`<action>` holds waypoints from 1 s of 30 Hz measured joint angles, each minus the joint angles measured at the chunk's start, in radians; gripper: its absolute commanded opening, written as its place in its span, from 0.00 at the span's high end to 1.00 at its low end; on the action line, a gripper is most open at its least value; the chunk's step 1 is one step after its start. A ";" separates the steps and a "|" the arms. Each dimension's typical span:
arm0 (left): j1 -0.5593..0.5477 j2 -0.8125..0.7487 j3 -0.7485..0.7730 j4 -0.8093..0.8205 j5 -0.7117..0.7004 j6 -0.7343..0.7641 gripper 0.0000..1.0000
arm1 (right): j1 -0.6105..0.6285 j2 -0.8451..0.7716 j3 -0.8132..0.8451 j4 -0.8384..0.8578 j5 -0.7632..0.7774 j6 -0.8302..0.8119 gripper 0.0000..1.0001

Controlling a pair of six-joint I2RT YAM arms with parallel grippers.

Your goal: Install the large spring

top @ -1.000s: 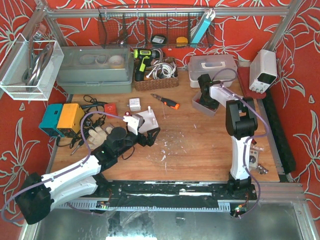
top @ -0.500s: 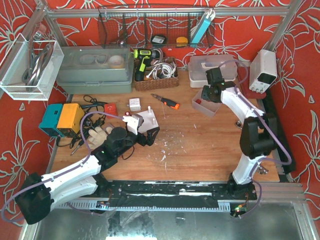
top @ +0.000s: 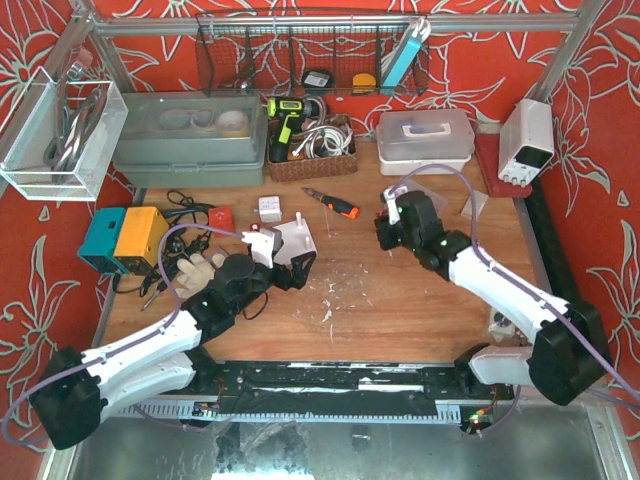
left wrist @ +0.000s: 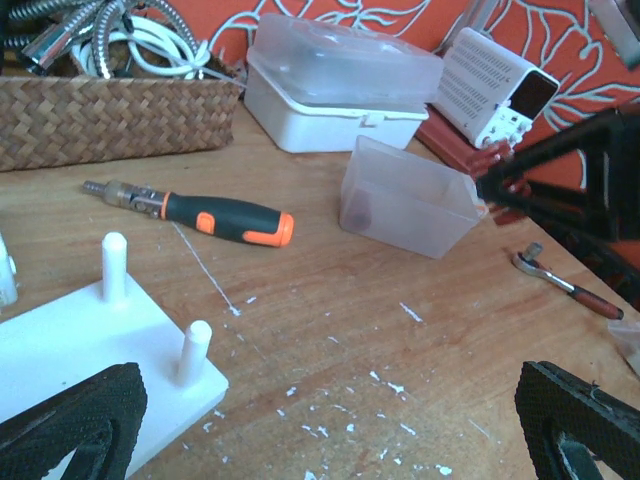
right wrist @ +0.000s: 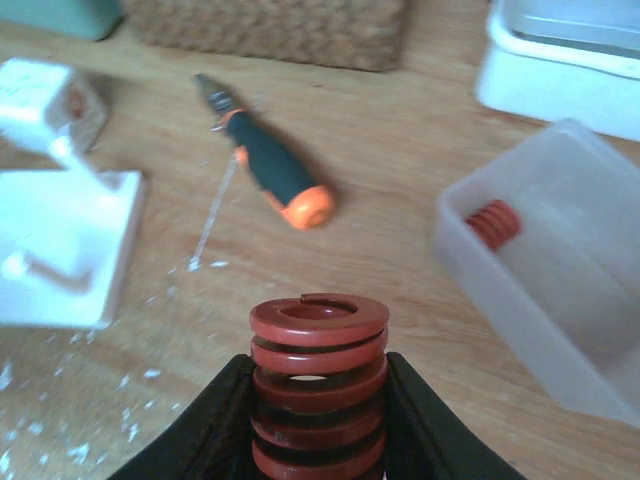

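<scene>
Red coils of the large spring stand upright between the black fingers of the right gripper, which is clamped on its lower turns and carries it above the desk, between the clear bin and the white fixture. By my reading the pick is done and the install itself is not: the spring is well apart from the fixture, whose two upright pegs are both bare in the left wrist view, so what remains is to carry it across, line its bore up over a peg and lower it on (which peg is meant I cannot tell). The left gripper hangs well above the desk by the fixture's corner with its jaws spread wide and nothing between them. As for containers, the clear bin stands upright on the desk with one smaller red spring against its inner wall and nothing else I can make out. Behind it the white lidded box is shut, its contents hidden. The wicker basket holds a white cable and a metal hose. An orange-and-black screwdriver lies loose on the desk between basket and fixture.
</scene>
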 measured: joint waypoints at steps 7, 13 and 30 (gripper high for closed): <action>0.000 0.000 0.089 -0.125 0.020 -0.061 0.10 | 0.135 -0.106 -0.299 0.355 -0.067 -0.154 0.96; 0.000 0.030 0.278 -0.267 0.072 -0.105 0.28 | 0.241 -0.145 -0.446 0.616 -0.129 -0.311 0.95; 0.001 0.340 0.561 -0.604 0.361 -0.078 0.48 | 0.397 -0.153 -0.508 0.887 -0.141 -0.550 0.95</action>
